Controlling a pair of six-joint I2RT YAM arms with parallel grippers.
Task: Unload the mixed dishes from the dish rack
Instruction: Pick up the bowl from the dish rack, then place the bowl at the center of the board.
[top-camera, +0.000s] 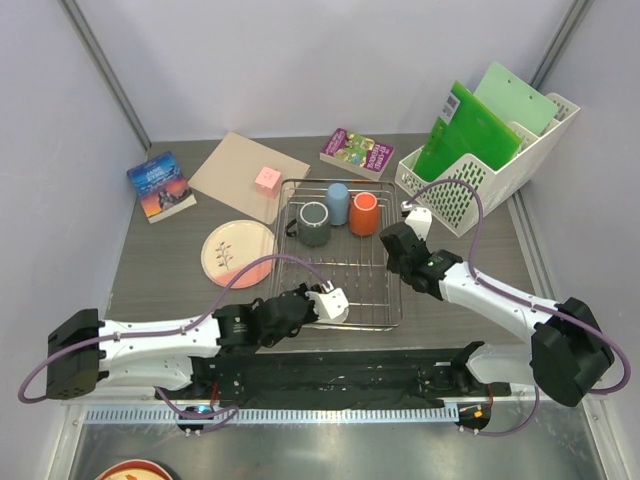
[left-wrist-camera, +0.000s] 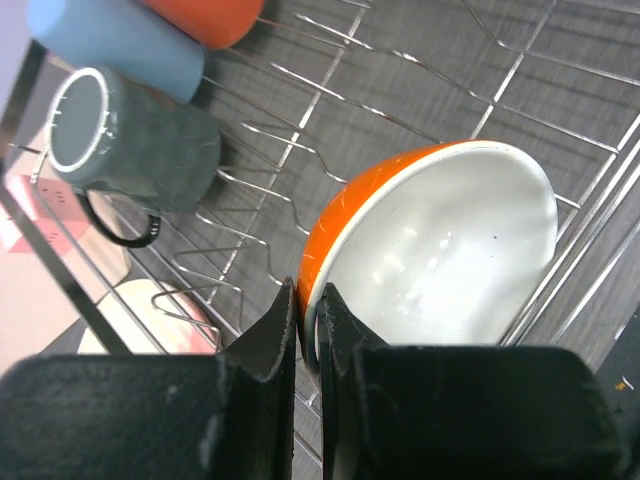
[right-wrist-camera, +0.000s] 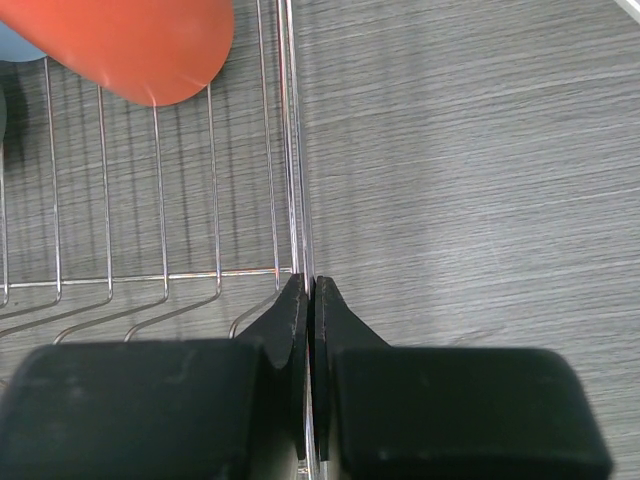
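The silver wire dish rack (top-camera: 345, 290) stands mid-table. At its back are a dark grey mug (top-camera: 314, 223), a light blue cup (top-camera: 338, 203) and an orange mug (top-camera: 363, 213). A small bowl (left-wrist-camera: 440, 250), orange outside and white inside, is tilted on its side over the rack's near part. My left gripper (left-wrist-camera: 308, 310) is shut on its rim, one finger inside and one outside. My right gripper (right-wrist-camera: 308, 290) is shut on the rack's right rim wire (right-wrist-camera: 297, 150), beside the orange mug (right-wrist-camera: 140, 40). The pink plate (top-camera: 238, 252) lies on the table left of the rack.
A white perforated file holder (top-camera: 490, 170) with green folders stands at the back right. Two books (top-camera: 160, 185) (top-camera: 355, 152) lie at the back. A brown sheet (top-camera: 235, 165) carries a pink cube (top-camera: 267, 178). Grey walls close both sides.
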